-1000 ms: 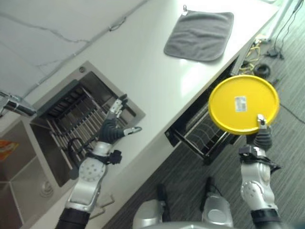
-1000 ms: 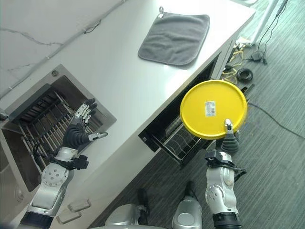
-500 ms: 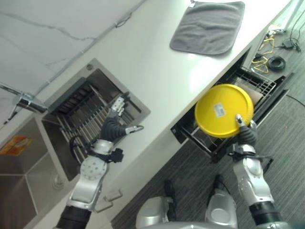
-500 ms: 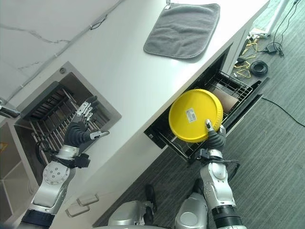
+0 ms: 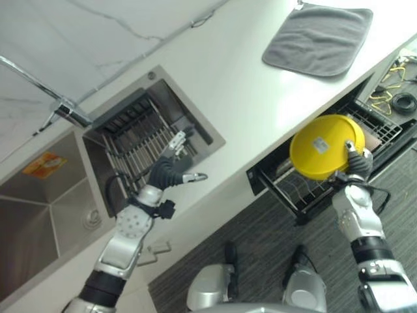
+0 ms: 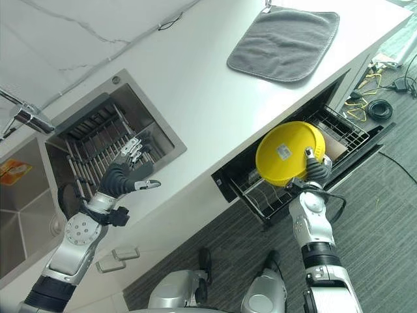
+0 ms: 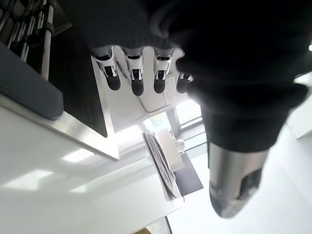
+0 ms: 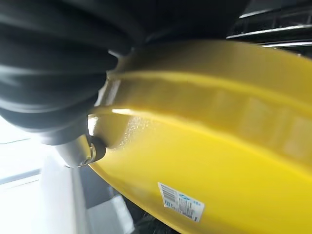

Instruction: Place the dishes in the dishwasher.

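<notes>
In the left eye view, our right hand (image 5: pixel 357 164) pinches the rim of the yellow plate (image 5: pixel 326 147), its fingers closed on the lower right edge; a second ago that plate hung high and clear of the bench (image 5: pixel 215 85) front, and it has since come down over the pulled-out dishwasher rack (image 5: pixel 306 189) under the bench's front edge, so we judge the loading step nearly at its end, with only the lowering between the tines left. The plate is tilted, nearer flat than on edge, its labelled underside facing us and its face turned toward the bench. Being round it has no long axis; its flat plane runs roughly along the rack's length. In the right eye view, our left hand (image 6: pixel 122 175) hovers at the sink's (image 6: pixel 85 140) front rim, fingers relaxed and spread, holding nothing, much as before, and a grey cloth (image 6: pixel 284 44) lies at the bench's far right corner. The left wrist view confirms straight, empty fingers (image 7: pixel 138 83). In the right wrist view the plate's underside and sticker sit just past the hand cover, with rack wires (image 8: pixel 273 24) beyond.
</notes>
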`<state>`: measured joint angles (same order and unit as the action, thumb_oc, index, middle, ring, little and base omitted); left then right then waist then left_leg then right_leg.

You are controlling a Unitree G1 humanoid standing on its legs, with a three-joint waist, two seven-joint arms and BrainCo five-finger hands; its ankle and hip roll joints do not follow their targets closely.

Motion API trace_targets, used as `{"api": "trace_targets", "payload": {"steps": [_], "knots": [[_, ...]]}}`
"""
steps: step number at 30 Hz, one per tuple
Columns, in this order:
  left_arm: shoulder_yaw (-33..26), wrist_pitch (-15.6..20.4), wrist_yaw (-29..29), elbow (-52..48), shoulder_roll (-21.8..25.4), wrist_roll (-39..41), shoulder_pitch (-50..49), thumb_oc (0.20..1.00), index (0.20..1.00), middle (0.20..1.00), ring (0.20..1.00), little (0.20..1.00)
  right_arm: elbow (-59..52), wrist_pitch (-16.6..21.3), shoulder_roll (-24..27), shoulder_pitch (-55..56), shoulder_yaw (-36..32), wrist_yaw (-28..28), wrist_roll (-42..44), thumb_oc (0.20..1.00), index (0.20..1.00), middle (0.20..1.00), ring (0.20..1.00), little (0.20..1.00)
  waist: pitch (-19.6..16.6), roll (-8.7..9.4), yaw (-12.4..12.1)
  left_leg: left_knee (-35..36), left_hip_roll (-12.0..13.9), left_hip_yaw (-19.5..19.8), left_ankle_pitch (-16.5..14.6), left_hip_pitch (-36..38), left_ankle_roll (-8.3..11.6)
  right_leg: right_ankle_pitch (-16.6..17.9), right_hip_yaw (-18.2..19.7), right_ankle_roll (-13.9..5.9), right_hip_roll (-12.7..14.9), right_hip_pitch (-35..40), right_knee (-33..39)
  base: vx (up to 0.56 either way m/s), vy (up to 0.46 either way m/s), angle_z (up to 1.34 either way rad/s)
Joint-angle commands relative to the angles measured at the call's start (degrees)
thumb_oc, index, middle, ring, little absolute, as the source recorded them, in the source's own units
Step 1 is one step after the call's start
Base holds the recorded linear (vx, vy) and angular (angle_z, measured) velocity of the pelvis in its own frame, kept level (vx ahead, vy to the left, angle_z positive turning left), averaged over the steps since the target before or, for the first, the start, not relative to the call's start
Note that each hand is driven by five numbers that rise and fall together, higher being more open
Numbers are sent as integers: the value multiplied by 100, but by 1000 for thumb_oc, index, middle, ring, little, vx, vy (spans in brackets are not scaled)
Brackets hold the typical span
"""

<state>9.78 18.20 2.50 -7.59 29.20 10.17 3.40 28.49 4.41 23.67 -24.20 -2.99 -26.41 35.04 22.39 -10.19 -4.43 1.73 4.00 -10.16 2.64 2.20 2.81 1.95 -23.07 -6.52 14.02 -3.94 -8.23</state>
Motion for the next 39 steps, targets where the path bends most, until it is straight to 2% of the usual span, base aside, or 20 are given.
{"api": "trace_targets", "payload": {"steps": [1,10,15,21,22,26,29,30,33,35,39], "knots": [[119,326,-45,-251,316,308,268,1000,1000,1000,1000,1000,-324,91,-126,-709,189,-61,213,200,200,200,200,200,-12,290,-236,-162,-46,-92,-386,2,-90,-311,65,-181,199,262,-74,33,4,5],[330,386,-126,-150,415,436,483,1000,1000,1000,1000,1000,754,-169,140,-1377,332,-186,-171,200,200,200,200,200,101,203,-371,-275,-57,-8,-366,-70,-80,-347,34,-120,185,319,-104,9,6,2],[386,473,-180,-112,465,454,626,1000,1000,1000,1000,1000,1341,-313,422,-1784,605,55,-936,200,200,200,200,200,257,144,-453,-364,-77,45,-356,-213,-69,-385,12,-104,218,229,-196,-33,22,3],[391,539,-172,-136,563,506,815,1000,1000,1000,1000,1000,1667,-267,867,-2060,1194,563,-2968,200,200,200,200,200,506,135,-500,-517,-96,94,-328,-504,-77,-417,7,-109,273,-26,-408,-79,9,6],[391,552,-177,-131,585,517,837,1000,1000,1000,1000,1000,1688,-249,920,-2087,1235,571,-3052,200,200,200,200,200,529,143,-502,-534,-98,99,-328,-534,-78,-419,12,-111,276,-55,-429,-101,-39,7],[385,582,-167,-129,729,496,1014,1000,1000,1000,1000,1000,1913,-421,1411,-2358,1746,522,-4507,200,200,200,200,200,724,251,-552,-648,-80,127,-310,-757,-91,-411,20,-128,263,-248,-551,-112,-85,5],[467,619,-213,-109,811,397,1135,1000,1000,1000,1000,1000,2122,-380,1777,-2573,2225,438,-5100,200,200,200,200,200,741,317,-594,-640,-55,145,-277,-873,-89,-392,-15,-135,208,-319,-520,-70,-94,12],[517,588,-268,-119,878,379,1226,1000,1000,1000,1000,1000,2190,-404,1958,-2765,2575,420,-5421,200,200,200,200,200,741,354,-624,-624,-45,142,-263,-909,-90,-380,-41,-144,183,-335,-481,-55,-93,9],[527,601,-269,-83,924,362,1288,1000,1000,1000,1000,1000,2223,-411,2099,-2925,2888,381,-5874,200,200,200,200,200,741,388,-653,-648,-32,142,-258,-957,-96,-375,-62,-145,170,-365,-487,-8,-66,1],[579,612,-241,-7,1034,443,1425,1000,1000,1000,1000,1000,2352,-362,2237,-3150,3302,325,-6317,200,200,200,200,200,741,428,-686,-710,-20,185,-362,-945,-60,-479,-12,-205,162,-349,-548,41,-86,0],[638,668,-190,75,1141,494,1569,1000,1000,1000,1000,1000,2368,-134,2449,-3455,3983,391,-7021,200,200,200,200,200,741,476,-730,-736,-5,196,-358,-1030,-53,-471,-25,-219,132,-394,-527,-15,-47,2]]}}
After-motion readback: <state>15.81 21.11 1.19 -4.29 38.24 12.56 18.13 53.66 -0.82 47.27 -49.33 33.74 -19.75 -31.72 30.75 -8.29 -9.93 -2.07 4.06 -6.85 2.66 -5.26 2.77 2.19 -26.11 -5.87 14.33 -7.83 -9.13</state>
